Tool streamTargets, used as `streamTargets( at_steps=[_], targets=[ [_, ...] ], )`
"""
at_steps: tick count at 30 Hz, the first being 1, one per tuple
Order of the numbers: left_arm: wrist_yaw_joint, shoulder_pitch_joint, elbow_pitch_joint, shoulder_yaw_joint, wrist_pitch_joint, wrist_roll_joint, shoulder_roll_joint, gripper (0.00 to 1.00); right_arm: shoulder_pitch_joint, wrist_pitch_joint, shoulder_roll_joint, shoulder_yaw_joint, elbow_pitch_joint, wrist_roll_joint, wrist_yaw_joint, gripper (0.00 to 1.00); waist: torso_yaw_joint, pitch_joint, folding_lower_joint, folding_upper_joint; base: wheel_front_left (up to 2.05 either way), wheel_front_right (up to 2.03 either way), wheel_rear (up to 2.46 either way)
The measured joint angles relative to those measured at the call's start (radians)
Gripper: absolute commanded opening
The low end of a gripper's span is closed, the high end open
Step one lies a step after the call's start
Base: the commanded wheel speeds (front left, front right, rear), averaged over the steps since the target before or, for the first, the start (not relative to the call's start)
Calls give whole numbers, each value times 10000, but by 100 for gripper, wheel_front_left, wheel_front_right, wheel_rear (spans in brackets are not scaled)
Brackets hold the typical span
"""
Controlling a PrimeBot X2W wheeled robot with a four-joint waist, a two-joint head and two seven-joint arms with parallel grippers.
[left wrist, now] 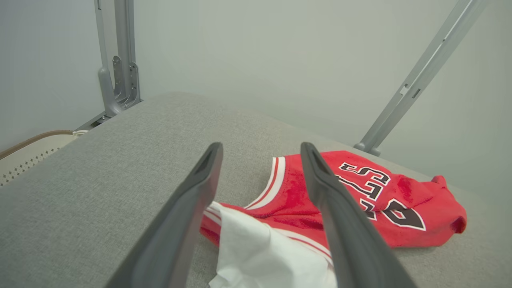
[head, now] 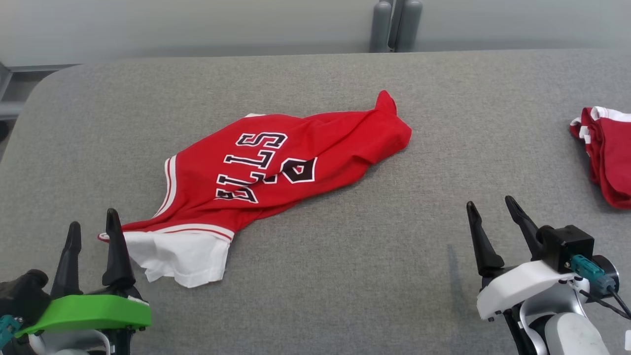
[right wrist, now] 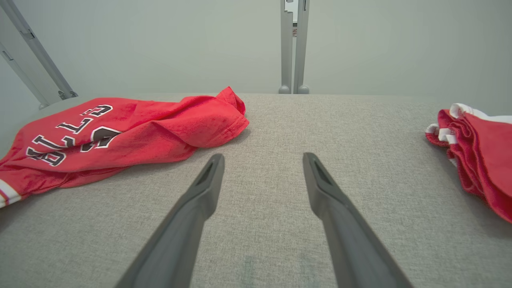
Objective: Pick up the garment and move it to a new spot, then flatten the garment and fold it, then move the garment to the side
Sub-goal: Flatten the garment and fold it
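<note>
Nearest, at near left of the grey bench (head: 345, 276), the left pincer (head: 93, 218) has its two dark fingers spread wide & grips nothing. In its wrist view the fingers stand either side of the white hem (left wrist: 256, 248), which lies loose on the bench btwn them; can't tell if a finger brushes the cloth. At near right, the right pincer (head: 490, 201) is spread just as wide & is also empty, over bare bench & well apart from any fabric. Next out is the garment (head: 276, 162), a red jersey lying rumpled, not flat, left of centre. It runs diagonally from the white hem at near left, just beside the left pincer, to a bunched red end w/ a small peak at far right. White & red striped trim edges its left side. Black lettering (head: 261, 165) w/ white outlines crosses its middle. From the right wrist view the jersey sits to the left, creased & partly folded over itself. At the bench's right edge, well apart from the jersey, is a second red garment (head: 611, 153) w/ white trim, folded in layers & partly cut off by the frame. Farthest, past the bench's far edge, stand two grey posts (head: 394, 24) against a pale wall (head: 197, 24).
</note>
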Motion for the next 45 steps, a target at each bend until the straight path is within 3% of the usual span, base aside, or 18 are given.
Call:
streamTargets(
  at_steps=[3,4,5,6,12,16,27,38,45],
  targets=[
    [-757,98,-449,755,-36,431,-742,100,52,0,2,-21,8,6,0,100,191,-103,0,0,0,0,0],
    [-757,98,-449,755,-36,431,-742,100,52,0,2,-21,8,6,0,100,191,-103,0,0,0,0,0],
    [-1275,228,-604,1112,-42,995,-1239,100,79,-2,2,-61,31,23,0,100,302,-199,0,0,0,0,0],
    [-1275,228,-604,1112,-42,995,-1239,100,79,-2,2,-61,31,23,0,100,302,-199,0,0,0,0,0],
    [-2456,601,-337,1478,-44,2554,-2309,100,113,-221,0,-132,167,219,0,100,535,-566,0,0,0,0,0],
    [-3058,735,280,1432,-46,3166,-2512,100,150,-456,4,-105,311,453,0,100,619,-807,0,0,0,0,0],
    [-3705,678,2079,650,-59,4274,-2113,100,604,-1124,10,420,1081,364,2,100,652,-1336,0,0,0,0,0],
    [-3745,278,2311,713,-59,4466,-2065,100,661,-1124,8,545,1335,326,2,100,588,-1438,0,0,0,0,0],
    [-3831,146,2332,648,-59,4466,-2272,100,-1031,215,-265,802,2539,111,2,100,561,-1091,0,0,0,0,0]
  ],
)
